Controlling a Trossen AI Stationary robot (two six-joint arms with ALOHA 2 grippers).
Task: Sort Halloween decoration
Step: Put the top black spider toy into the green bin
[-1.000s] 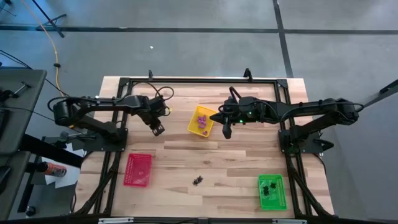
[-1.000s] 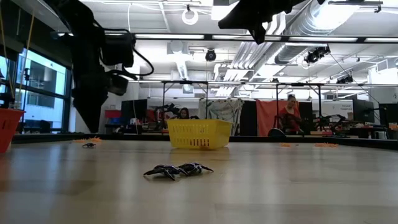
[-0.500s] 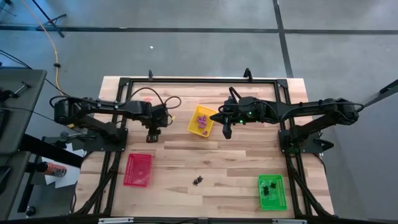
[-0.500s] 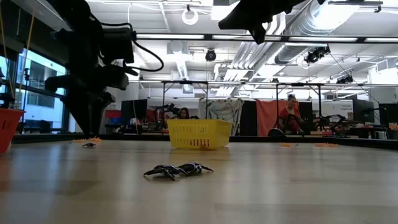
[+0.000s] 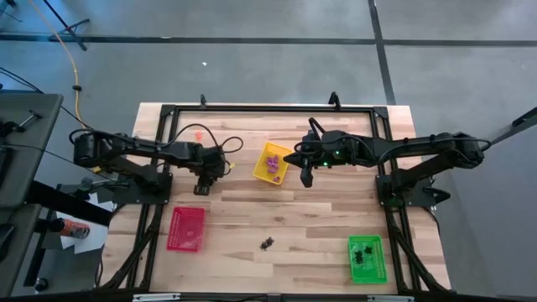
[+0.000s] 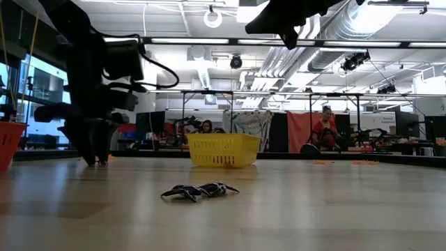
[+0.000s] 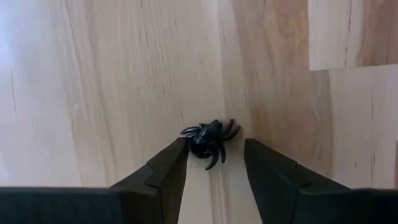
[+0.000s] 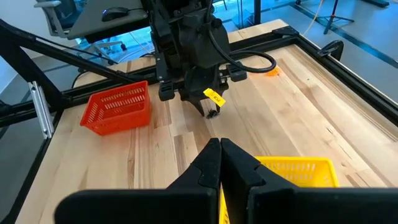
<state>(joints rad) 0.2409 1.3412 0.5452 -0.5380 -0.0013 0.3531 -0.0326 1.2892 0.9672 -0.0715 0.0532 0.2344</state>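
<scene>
A small black spider trinket (image 7: 208,138) lies on the bare wood in the left wrist view. My left gripper (image 7: 214,150) points down at the table, open, one finger on each side of the spider. In the high view it (image 5: 201,187) stands left of the yellow tray (image 5: 258,172), whose floor holds purple trinkets (image 5: 273,164). My right gripper (image 5: 305,179) is shut and held high beside the yellow tray's right side. A clump of black trinkets (image 5: 268,243) lies near the table's near edge. An orange trinket (image 5: 199,133) lies toward the far left. My left gripper comes from above with its fingers astride the black spider (image 7: 204,142). The spider sits close against one finger (image 7: 177,155), but I cannot tell whether they touch. The spider rests on the table.
The red tray (image 5: 186,228) sits at the near left and the green tray (image 5: 366,258), with black trinkets in it, at the near right. A black frame (image 5: 268,107) runs along the table's far edge. Bare wood lies between the trays. People show in the room beyond the table.
My left gripper has moved a little toward the table's near-left and come down until its fingertips stand at the tabletop, astride the black spider. My right arm has kept still.
</scene>
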